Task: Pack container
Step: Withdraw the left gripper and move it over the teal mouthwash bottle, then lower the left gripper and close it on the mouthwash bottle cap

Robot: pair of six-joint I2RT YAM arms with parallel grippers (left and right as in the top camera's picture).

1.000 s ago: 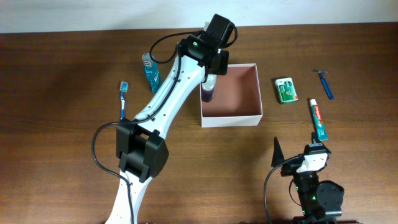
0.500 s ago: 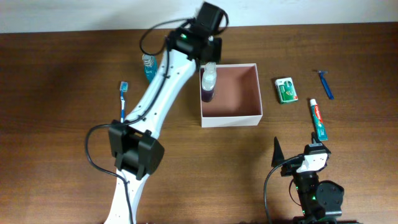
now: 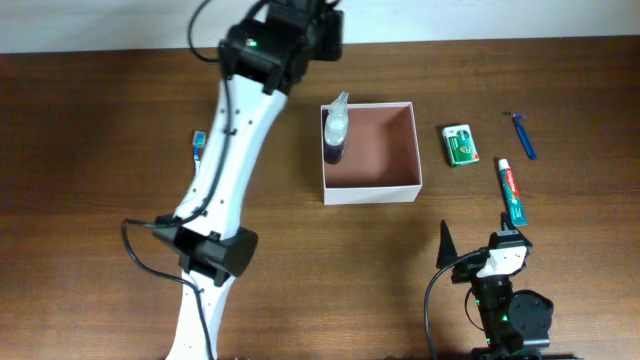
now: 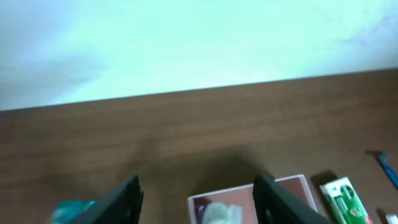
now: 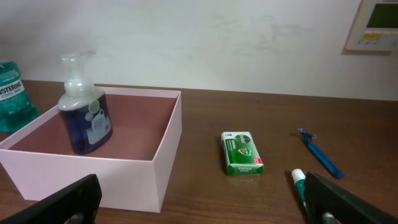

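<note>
Container mid-worktop, only the bottle in it, at its 9 o'clock wall; packet, toothpaste, razor at 3 o'clock and toothbrush at 9 o'clock left to pack; left fingers apart, empty, right fingers wide apart, empty

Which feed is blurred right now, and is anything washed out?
Left wrist: soft all over, the wall blown out to a pale cyan, the container smeared. Right wrist: sharp on the container and soap bottle, evenly lit. Overhead: sharp too.
</note>
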